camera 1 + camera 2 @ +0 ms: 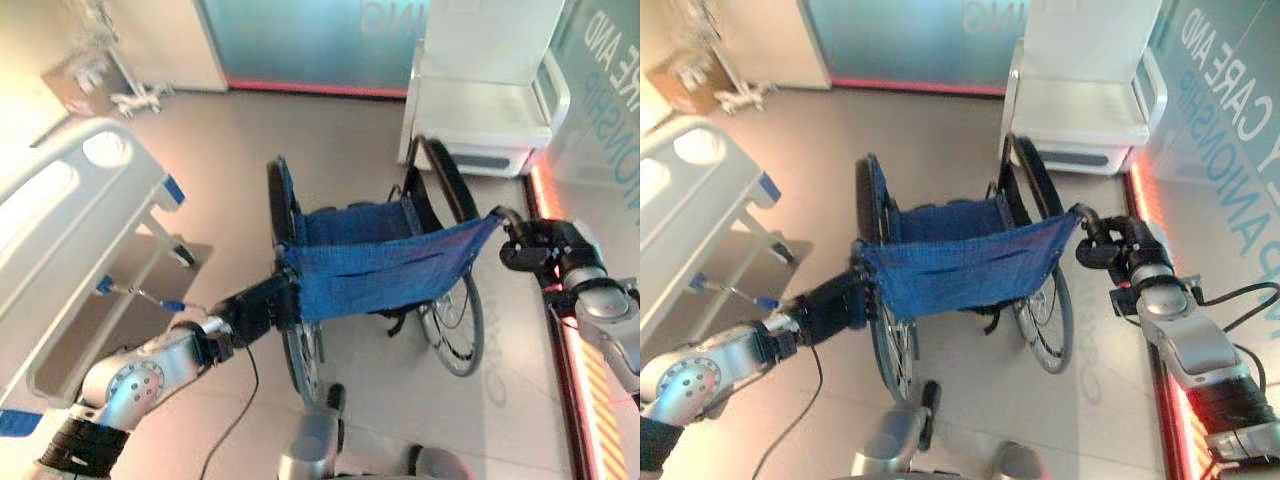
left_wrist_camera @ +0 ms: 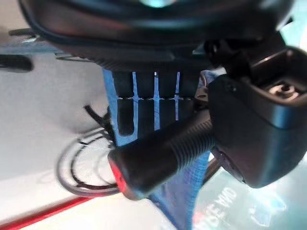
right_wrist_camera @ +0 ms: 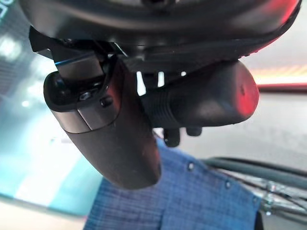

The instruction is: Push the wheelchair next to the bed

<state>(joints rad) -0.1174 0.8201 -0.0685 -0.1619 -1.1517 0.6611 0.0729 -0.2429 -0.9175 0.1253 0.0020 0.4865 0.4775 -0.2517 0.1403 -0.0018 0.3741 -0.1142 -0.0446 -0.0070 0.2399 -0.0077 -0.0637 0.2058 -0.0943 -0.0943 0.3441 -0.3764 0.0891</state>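
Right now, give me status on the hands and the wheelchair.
Left hand and right hand shut on push handles. Wheelchair apart from bed. White armchair ahead.

head stereo downward, wrist views close

Lettering: wall signage only.
Large white capital lettering is running down the teal wall panel (image 1: 1230, 110) on the robot's right, partly cut off by the frame edge. Paler lettering is showing through the frosted glass partition (image 1: 300, 40) at the back, reversed and cropped at the top. Faint white letters are also appearing on a teal surface (image 2: 218, 203) in the left wrist view, too blurred to read.
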